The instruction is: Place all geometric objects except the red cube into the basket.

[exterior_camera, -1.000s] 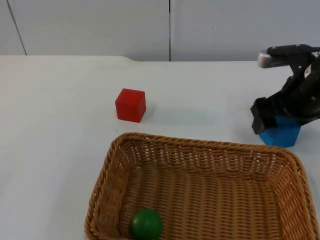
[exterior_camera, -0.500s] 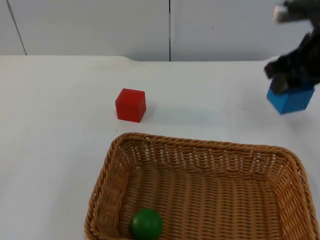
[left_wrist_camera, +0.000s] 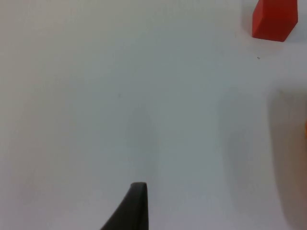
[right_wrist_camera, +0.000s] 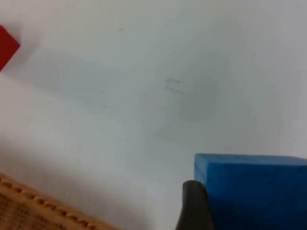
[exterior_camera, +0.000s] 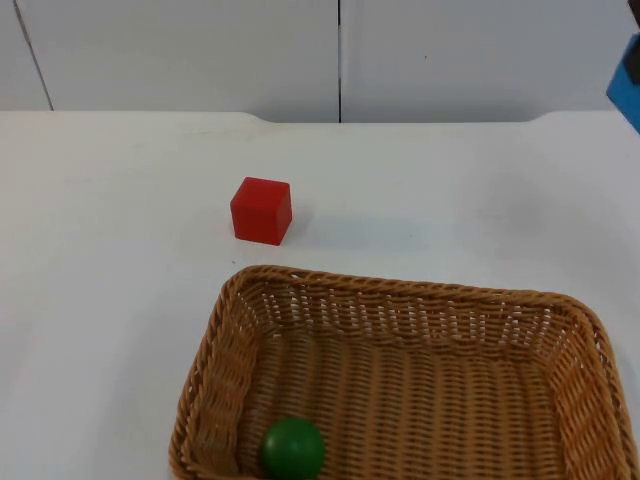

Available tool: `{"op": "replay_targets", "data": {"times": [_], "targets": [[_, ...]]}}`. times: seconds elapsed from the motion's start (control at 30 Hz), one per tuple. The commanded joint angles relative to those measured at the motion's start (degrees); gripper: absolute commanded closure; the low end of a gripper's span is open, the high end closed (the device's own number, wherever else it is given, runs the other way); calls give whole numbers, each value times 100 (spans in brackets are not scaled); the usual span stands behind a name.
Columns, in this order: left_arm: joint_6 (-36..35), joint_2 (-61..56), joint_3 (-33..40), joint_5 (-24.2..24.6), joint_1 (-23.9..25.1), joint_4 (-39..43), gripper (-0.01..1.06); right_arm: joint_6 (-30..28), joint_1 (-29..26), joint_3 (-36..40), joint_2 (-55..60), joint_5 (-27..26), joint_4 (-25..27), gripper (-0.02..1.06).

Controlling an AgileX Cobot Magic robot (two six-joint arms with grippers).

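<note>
A blue block [exterior_camera: 628,95] hangs high above the table at the far right edge of the top view, with my right gripper [exterior_camera: 634,60] shut on it. In the right wrist view the blue block [right_wrist_camera: 254,191] sits against a black fingertip [right_wrist_camera: 194,206], well above the white table. The red cube [exterior_camera: 261,210] rests on the table behind the wicker basket [exterior_camera: 215,340]. A green ball [exterior_camera: 293,448] lies in the basket's near left corner. My left gripper [left_wrist_camera: 132,211] waits over bare table, some way from the red cube [left_wrist_camera: 274,19].
The basket takes up the front middle and right of the table. The basket rim [right_wrist_camera: 29,206] is to the left of the held block in the right wrist view. A grey partition wall [exterior_camera: 340,55] closes the back.
My right gripper has lifted the blue block off the table and carried it up and to the right, to the picture's edge. The cube, basket and ball have not moved.
</note>
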Motion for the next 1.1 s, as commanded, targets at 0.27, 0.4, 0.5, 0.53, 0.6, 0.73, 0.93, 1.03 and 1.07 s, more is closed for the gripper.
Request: {"op": "replay_targets", "data": {"times": [0.27, 0.4, 0.5, 0.53, 0.6, 0.73, 0.93, 1.03, 1.07], "targets": [[-28, -35, 25, -38, 12, 53, 0, 23, 1320, 708, -276, -83, 38, 105], [-28, -35, 25, -38, 12, 64, 0, 38, 1894, 991, -276, -428, 23, 105], [-28, -35, 25, -38, 12, 92, 0, 38, 2361, 1315, -276, -909, 15, 105], [-28, -35, 25, -38, 12, 92, 0, 38, 2361, 1315, -276, -909, 15, 105], [-28, -35, 25, -38, 12, 92, 0, 38, 2431, 1493, -276, -1207, -13, 105], [-28, -35, 25, -50, 12, 92, 0, 38, 2420, 1718, -209, -1585, 13, 105], [-28, -35, 25, -60, 12, 106, 0, 38, 2420, 2042, 225, -2183, 13, 105], [-28, -35, 25, -60, 12, 106, 0, 38, 2420, 2070, 699, -2294, 13, 105], [-28, -35, 25, -60, 12, 106, 0, 38, 2420, 2070, 699, -2294, 13, 105]]}}
